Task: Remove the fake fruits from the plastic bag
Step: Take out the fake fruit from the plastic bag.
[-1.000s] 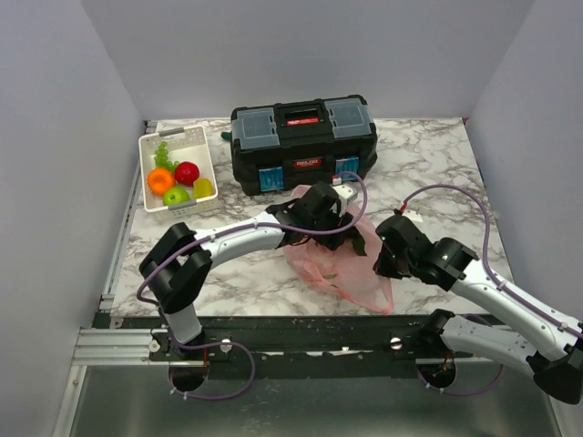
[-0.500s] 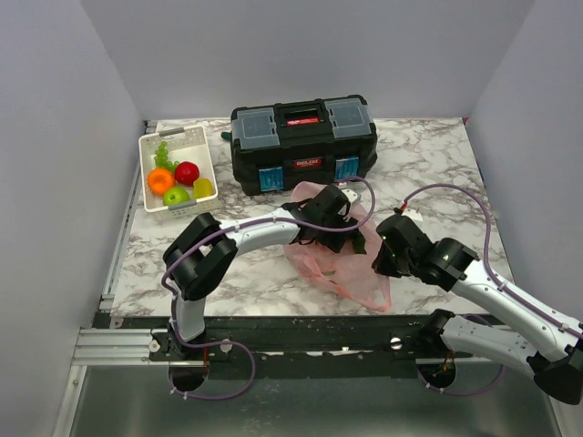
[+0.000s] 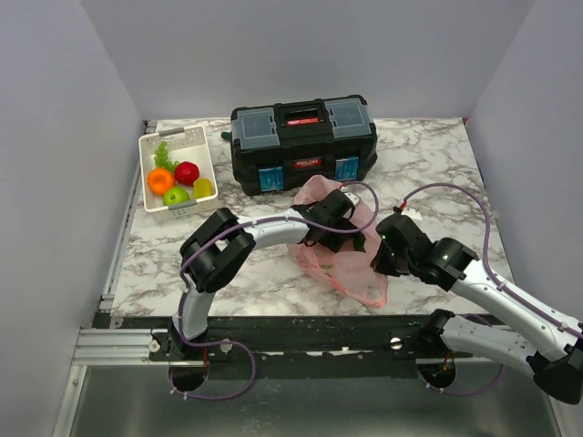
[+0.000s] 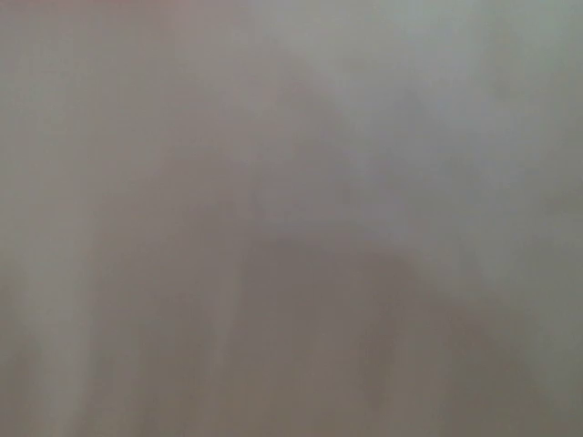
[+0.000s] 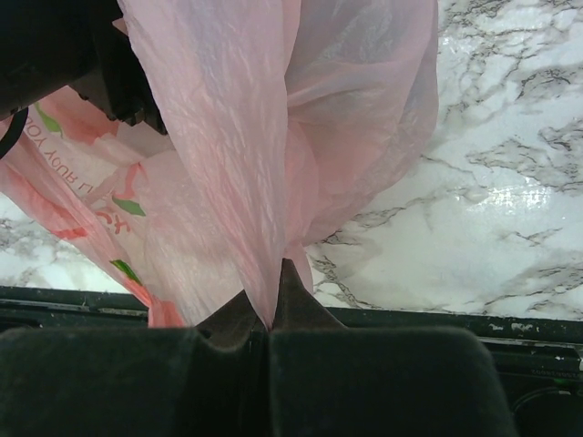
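Near the counter's front edge: the plastic bag (image 3: pixel 353 273) lies crumpled between your two arms, just in front of the black toolbox (image 3: pixel 303 144).
Right end effector (image 5: pixel 273 314): clenched on a fold of the bag's film, which runs taut away from its fingertips.
Left end effector (image 3: pixel 337 218): pushed into the bag's mouth. Its wrist camera gives only blurred pink-grey film, so you cannot tell whether it is released or grasping.
Fake fruits already out: the orange (image 3: pixel 160 180), red apple (image 3: pixel 187 172), green apple (image 3: pixel 176 195), lemon and grapes (image 3: pixel 203 188) sit in the white basket (image 3: pixel 178 137) at the counter's (image 3: pixel 428 155) far left, well apart from the bag.
Left inside: a dark shape (image 3: pixel 358 241) shows through the film beside the left end effector. You cannot tell what it is.
Step in hand: by my reading, you are reaching in for that last item.
Doing it well: hold the right pinch firm so the mouth gapes. Steer by the top view, since the left wrist view is blind. Close only on something solid, then draw out along the mouth's line.
Risk: catching film with the item would drag the whole bag.
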Robot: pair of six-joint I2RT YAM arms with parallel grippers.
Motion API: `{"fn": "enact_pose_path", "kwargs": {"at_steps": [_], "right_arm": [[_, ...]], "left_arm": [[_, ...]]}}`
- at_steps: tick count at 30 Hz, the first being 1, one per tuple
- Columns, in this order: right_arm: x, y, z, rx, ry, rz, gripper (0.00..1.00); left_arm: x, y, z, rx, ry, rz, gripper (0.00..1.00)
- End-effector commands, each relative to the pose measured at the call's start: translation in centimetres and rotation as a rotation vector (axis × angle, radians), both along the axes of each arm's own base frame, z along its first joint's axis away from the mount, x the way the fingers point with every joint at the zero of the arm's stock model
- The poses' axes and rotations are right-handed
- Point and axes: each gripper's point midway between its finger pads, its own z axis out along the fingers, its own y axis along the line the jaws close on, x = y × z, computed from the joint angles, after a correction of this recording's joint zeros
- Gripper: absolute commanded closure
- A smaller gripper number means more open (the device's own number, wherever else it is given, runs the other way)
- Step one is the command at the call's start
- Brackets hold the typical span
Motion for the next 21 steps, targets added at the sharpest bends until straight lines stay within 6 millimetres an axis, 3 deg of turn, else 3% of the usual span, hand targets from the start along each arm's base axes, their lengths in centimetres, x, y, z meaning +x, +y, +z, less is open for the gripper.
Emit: {"fn": "enact_pose_path", "kwargs": {"at_steps": [1,6,10,21], "right_arm": [[-0.1,0.1,-0.1,0.005,0.001,0.011,0.99],[0.0,0.1,-0.1,0.004,-0.004,0.01,0.99],[0.2,0.4,-0.1,0.005,-0.006,0.018,0.99],[0.3,0.4,-0.7,-0.01,-0.006,0.02,0.99]], "left_arm": [[0.8,0.0,-0.3,0.022,-0.03,0.026,0.43],[0.7,0.0,2.0,-0.02,-0.056,0.022,0.68],[0.1,-0.1,4.0,-0.059,-0.053,0.013,0.81],[-2.4,0.0,8.6,-0.185,-0.023,-0.03,0.95]]}}
